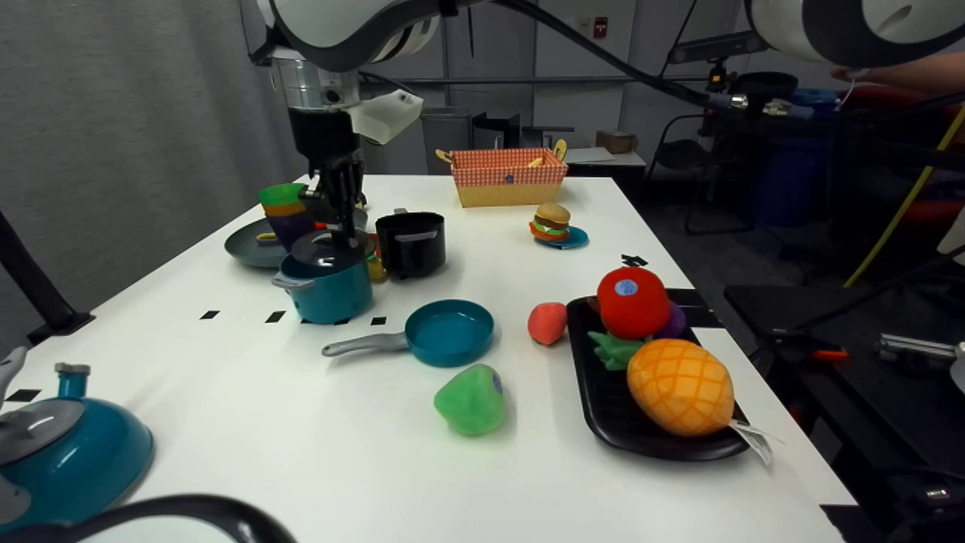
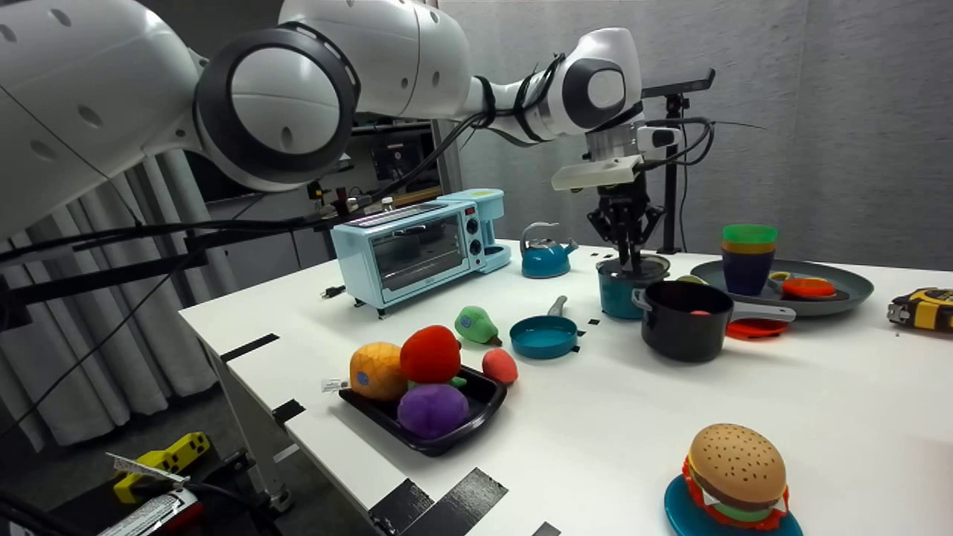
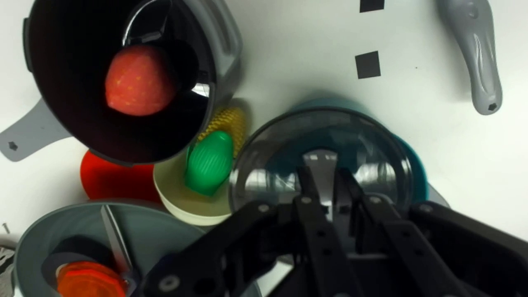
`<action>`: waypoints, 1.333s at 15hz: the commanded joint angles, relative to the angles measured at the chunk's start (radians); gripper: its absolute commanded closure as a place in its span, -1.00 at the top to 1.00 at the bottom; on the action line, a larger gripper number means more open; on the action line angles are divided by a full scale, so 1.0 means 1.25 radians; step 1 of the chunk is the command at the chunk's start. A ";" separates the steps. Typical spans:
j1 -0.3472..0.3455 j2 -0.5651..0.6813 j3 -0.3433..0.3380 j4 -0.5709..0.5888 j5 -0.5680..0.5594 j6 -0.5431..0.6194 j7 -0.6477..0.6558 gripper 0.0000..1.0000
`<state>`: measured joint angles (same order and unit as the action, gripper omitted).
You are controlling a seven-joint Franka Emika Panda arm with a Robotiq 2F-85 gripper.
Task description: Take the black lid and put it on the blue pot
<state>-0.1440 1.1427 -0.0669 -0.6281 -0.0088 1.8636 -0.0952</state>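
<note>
The black lid (image 1: 310,250), smoky and see-through with a dark rim, is over the mouth of the blue pot (image 1: 332,296), off its centre: in the wrist view a crescent of the blue pot's teal wall shows past the lid's edge. Whether the lid bears on the blue pot's rim, I cannot tell. Directly above the blue pot is the gripper (image 3: 324,175), its jaws pointing down and opening around the lid's grey knob (image 3: 321,160). Just beside the blue pot, to its right in both exterior views, stands a black pot (image 2: 681,331); the wrist view shows a red piece (image 3: 140,80) inside. Also just beside the blue pot are a yellow knobbly piece (image 3: 229,121) and a pale bowl (image 3: 194,216) holding a green piece (image 3: 209,165). A grey plate (image 2: 855,292), with a stack of cups (image 2: 747,260) in green, orange and dark purple on it, is near the blue pot, as is a shallow blue saucepan (image 1: 450,333), on the white tabletop (image 1: 317,430). Farther from the blue pot lies a green plush piece (image 1: 469,400), and farther still a black tray (image 1: 641,446) holding plush pieces (image 1: 682,386) in orange, red and purple. Well apart from the blue pot are the teal kettle (image 2: 546,262), a light-blue toaster oven (image 2: 417,257), a toy burger (image 2: 737,465) and a checked basket (image 1: 490,194).
</note>
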 commanded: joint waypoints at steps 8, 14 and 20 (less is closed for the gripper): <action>0.026 0.047 -0.008 0.064 -0.007 -0.014 0.018 0.98; 0.016 0.012 -0.003 0.050 0.003 0.002 0.018 1.00; 0.021 -0.019 0.006 0.015 0.012 0.063 0.038 1.00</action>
<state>-0.1205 1.1399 -0.0653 -0.5859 -0.0049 1.8935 -0.0709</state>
